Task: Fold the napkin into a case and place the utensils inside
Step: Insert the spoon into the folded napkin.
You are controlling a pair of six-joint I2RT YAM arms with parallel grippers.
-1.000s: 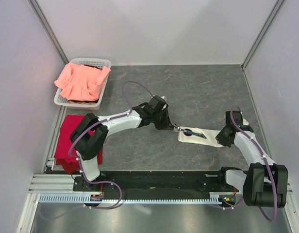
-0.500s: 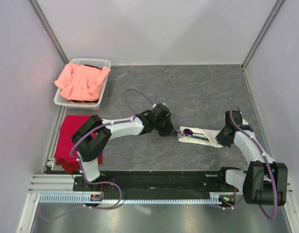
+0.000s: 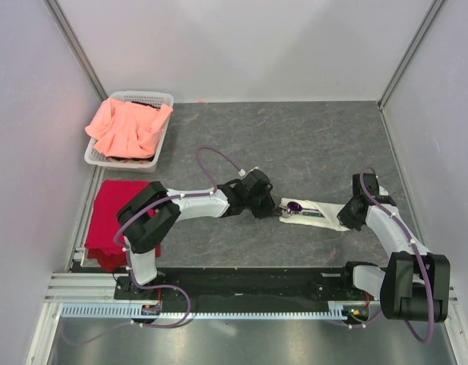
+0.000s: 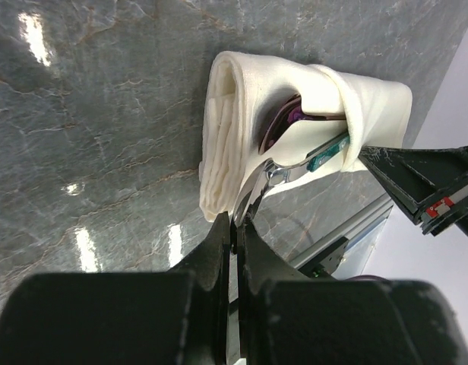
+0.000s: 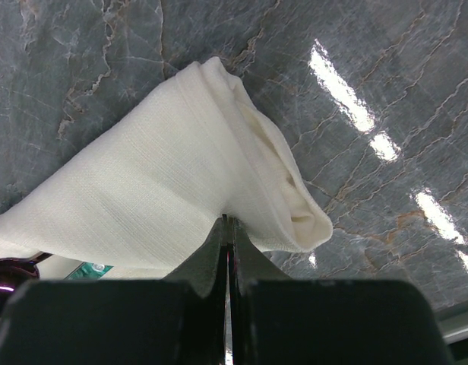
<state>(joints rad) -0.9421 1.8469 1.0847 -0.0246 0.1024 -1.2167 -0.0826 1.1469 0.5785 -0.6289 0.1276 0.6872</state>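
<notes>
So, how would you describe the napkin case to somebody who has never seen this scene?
On the grey stone table, look right of centre. The case is a narrow cream-white pouch with a purple utensil showing at its left end; the red cloth and salmon-pink cloth lie far left.

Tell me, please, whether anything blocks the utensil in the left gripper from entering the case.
Nothing visible blocks it. The left gripper, shut on the silver utensil, sits at the open mouth of the case, and the utensil runs inside beside the purple-headed utensil. The right gripper pinches the far end.
</notes>
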